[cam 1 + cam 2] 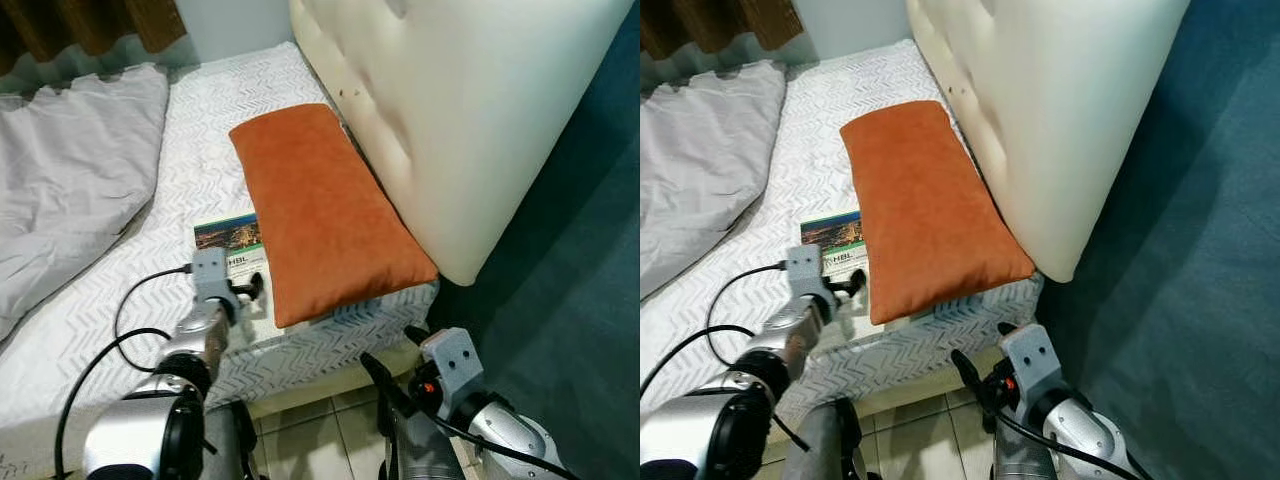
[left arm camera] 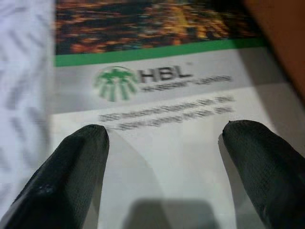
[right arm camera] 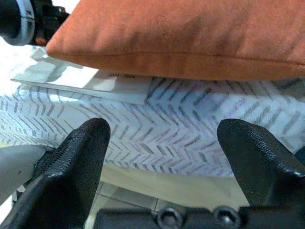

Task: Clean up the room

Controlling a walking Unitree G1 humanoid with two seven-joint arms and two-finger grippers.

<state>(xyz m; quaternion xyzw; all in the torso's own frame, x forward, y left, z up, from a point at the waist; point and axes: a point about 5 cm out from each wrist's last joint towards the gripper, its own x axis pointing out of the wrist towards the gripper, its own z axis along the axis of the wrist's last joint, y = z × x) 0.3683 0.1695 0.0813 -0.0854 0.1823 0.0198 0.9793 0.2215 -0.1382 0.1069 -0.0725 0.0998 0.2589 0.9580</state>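
Left eye view showed a bed with a white chevron-patterned mattress cover (image 1: 215, 170), a cream padded headboard (image 1: 450, 110) and teal wall. A glossy HBL booklet (image 1: 232, 245) lay partly under an orange suede pillow (image 1: 320, 210). The left gripper (image 1: 243, 290) was spread on the booklet; the right gripper (image 1: 392, 365) was released near the tiled floor (image 1: 310, 430).

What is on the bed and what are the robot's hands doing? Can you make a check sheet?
Surface: bed with a white zigzag cover.
Job's things: HBL booklet lying flat near the bed's edge, partly under the orange pillow.
Clutter: grey blanket bunched on the robot's left.
Grippers: left gripper on the booklet, fingers open; right gripper low in front of the bed's edge, fingers open, holding nothing.
Cables: black cable looping along the left arm.
Surroundings: cream padded headboard, teal wall, brown curtain, tiled floor.
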